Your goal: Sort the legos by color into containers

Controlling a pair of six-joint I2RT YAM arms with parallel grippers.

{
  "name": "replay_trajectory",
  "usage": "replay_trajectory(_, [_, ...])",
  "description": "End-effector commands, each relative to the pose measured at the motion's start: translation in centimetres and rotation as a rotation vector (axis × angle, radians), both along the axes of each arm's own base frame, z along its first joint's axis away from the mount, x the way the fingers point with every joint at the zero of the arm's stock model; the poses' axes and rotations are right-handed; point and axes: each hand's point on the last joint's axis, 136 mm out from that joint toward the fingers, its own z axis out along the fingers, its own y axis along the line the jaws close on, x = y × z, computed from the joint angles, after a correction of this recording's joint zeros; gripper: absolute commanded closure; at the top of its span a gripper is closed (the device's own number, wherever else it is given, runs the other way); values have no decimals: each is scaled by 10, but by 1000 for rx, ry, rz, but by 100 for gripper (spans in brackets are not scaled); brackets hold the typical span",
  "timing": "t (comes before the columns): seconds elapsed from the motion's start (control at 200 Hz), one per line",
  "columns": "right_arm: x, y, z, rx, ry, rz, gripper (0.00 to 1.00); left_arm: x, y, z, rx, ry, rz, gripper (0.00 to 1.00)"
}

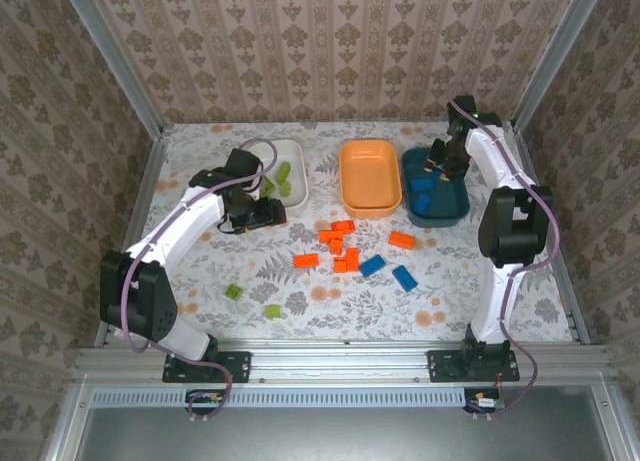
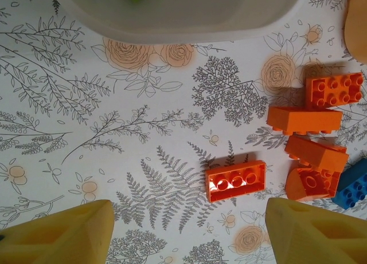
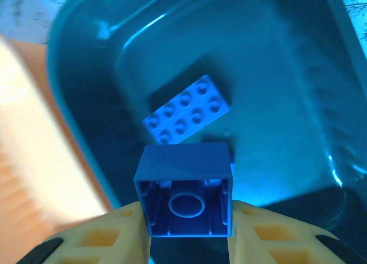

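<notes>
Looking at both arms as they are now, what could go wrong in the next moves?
1. The blue brick held in the right jaws hangs above another blue brick lying in the teal tub. If dropped, it may bounce off that brick, perhaps out of the tub.
2. The open left jaws hover near a lone orange brick, but an orange cluster sits close beside it. One descending jaw might knock the cluster.

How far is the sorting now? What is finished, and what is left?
Done: green bricks lie in the white tub, and two blue legos lie in the teal tub. In hand: the right gripper holds a blue brick over that tub; the left gripper is open near orange bricks. Left: the orange tub looks empty, and two loose blue bricks and two loose green bricks wait on the table.
</notes>
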Motion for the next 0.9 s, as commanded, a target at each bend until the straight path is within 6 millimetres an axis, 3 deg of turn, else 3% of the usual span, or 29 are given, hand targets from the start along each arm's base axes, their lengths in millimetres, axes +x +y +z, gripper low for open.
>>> replay_trajectory(0.0, [-1, 22, -32, 31, 78, 68, 65, -9, 6, 2, 13, 4, 7, 29])
replay_trajectory(0.235, [9, 66, -54, 115, 108, 118, 66, -19, 23, 1, 23, 8, 35, 28])
replay_trajectory(0.59, [23, 142, -51, 192, 91, 175, 66, -18, 34, -5, 3, 18, 61, 28])
replay_trajectory(0.72, [28, 139, -46, 167, 86, 154, 63, -16, 35, -5, 0, 17, 61, 27])
replay_trajectory(0.895, [27, 117, -22, 82, 51, 174, 49, -12, 35, -4, -6, 11, 61, 27])
